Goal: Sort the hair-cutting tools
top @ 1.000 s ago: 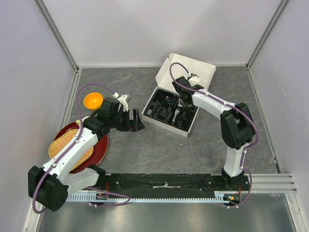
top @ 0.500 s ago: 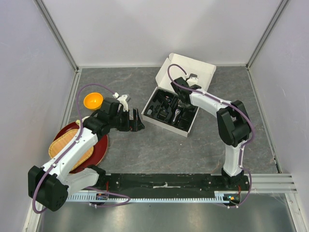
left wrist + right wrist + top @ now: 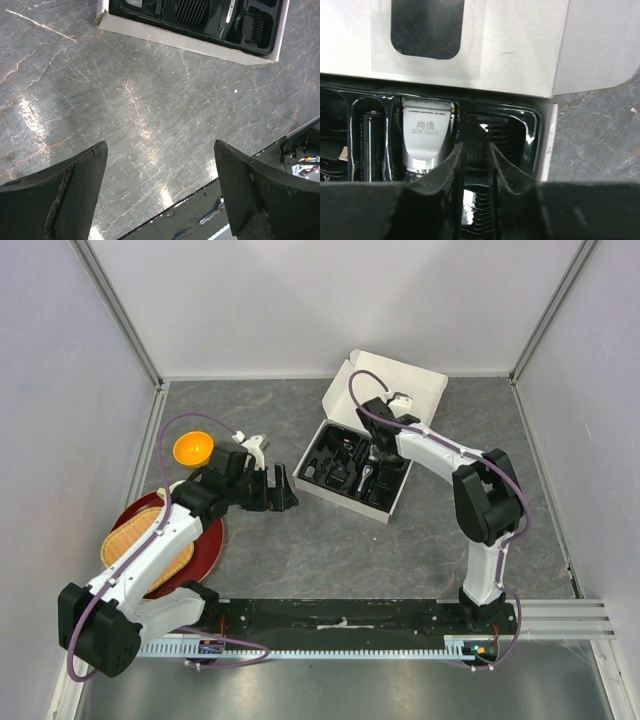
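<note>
A white cardboard box (image 3: 408, 386) lies open at the back, its black tray (image 3: 392, 502) holding the hair-cutting tools. The black-and-silver clipper (image 3: 427, 131) rests in its slot, also seen from above (image 3: 366, 476). My right gripper (image 3: 476, 139) reaches down into the tray's end compartment, its jaws narrow, with nothing between the pads. From above, the right gripper (image 3: 377, 454) hangs over the tray's back edge. My left gripper (image 3: 160, 146) is open and empty over bare table, left of the box (image 3: 200, 44); the top view shows this gripper (image 3: 283, 490) too.
An orange bowl (image 3: 192, 448) sits at the left. A red plate (image 3: 207, 552) carrying a woven mat (image 3: 138, 546) lies under the left arm. A dark rail (image 3: 340, 616) runs along the near edge. Grey walls close in three sides.
The right arm's elbow swung slightly left, then back; its gripper stays over the tray. The left arm has not moved.
</note>
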